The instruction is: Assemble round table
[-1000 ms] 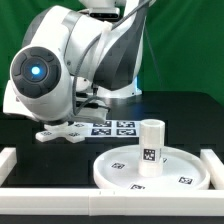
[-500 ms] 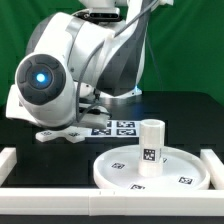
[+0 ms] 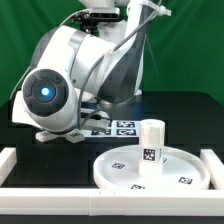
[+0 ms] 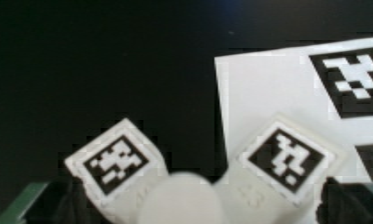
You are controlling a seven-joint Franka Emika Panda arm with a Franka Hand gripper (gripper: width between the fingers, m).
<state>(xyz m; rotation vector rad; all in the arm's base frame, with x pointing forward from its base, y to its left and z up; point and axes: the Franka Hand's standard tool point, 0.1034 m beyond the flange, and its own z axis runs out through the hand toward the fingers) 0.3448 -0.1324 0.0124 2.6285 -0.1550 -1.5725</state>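
arm [image 3: 85,65] lower than earlier | gripper [image 4: 193,212] apparently wide, straddling cross-shaped base [image 4: 183,190] | leg [image 3: 151,146] stands on disc [image 3: 115,172]

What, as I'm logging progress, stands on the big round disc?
The short cylindrical leg stands upright near the middle of the round disc. Whether it is screwed in is hidden by its own base.

Arm [image 3: 90,60] folded low (hand [image 4: 186,210] barely visible)
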